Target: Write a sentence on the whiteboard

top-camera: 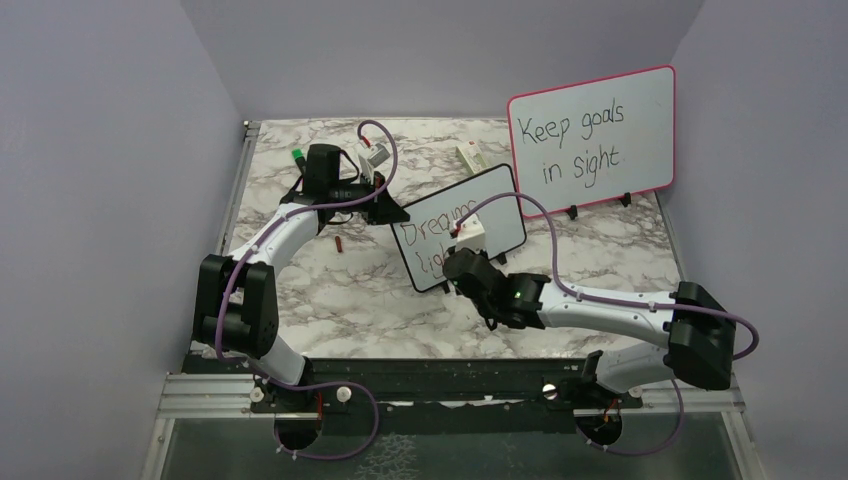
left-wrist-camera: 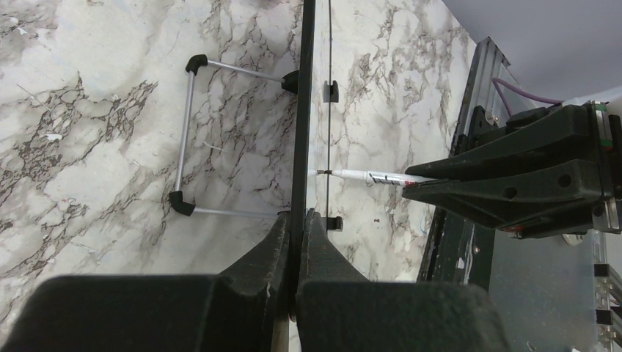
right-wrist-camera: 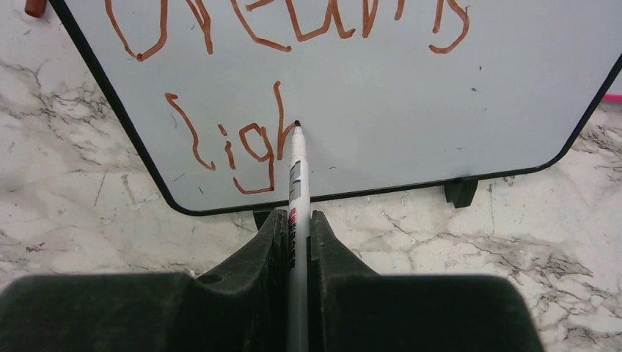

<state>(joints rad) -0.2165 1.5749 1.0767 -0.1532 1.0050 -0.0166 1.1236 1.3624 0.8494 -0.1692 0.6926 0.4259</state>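
The writing step is under way, with about half the sentence done. The right jaws are pinched shut on the marker (right-wrist-camera: 297, 183), which runs straight out ahead of them with its tip touching the whiteboard (right-wrist-camera: 425, 95). The sentence (right-wrist-camera: 242, 139) shows "Dreams" on line 1, cut off at the top of the right wrist view, and "Ligh" on line 2. The tip sits just right of the h's upright, so the h looks unfinished.

The left jaws are clamped narrow on the whiteboard's edge, which passes between them and runs away edge-on. The wire stand (left-wrist-camera: 187, 132) lies to their left, and the marker meets the face on their right. The whiteboard stands on the tabletop (top-camera: 350, 290) between the 2 arms.

Next, as I judge it, the right jaws must draw the h's hump down and rightward with light, even contact. They then lift, shift right for the t, and leave room for "path". The left jaws should hold firm so the whiteboard does not rock.
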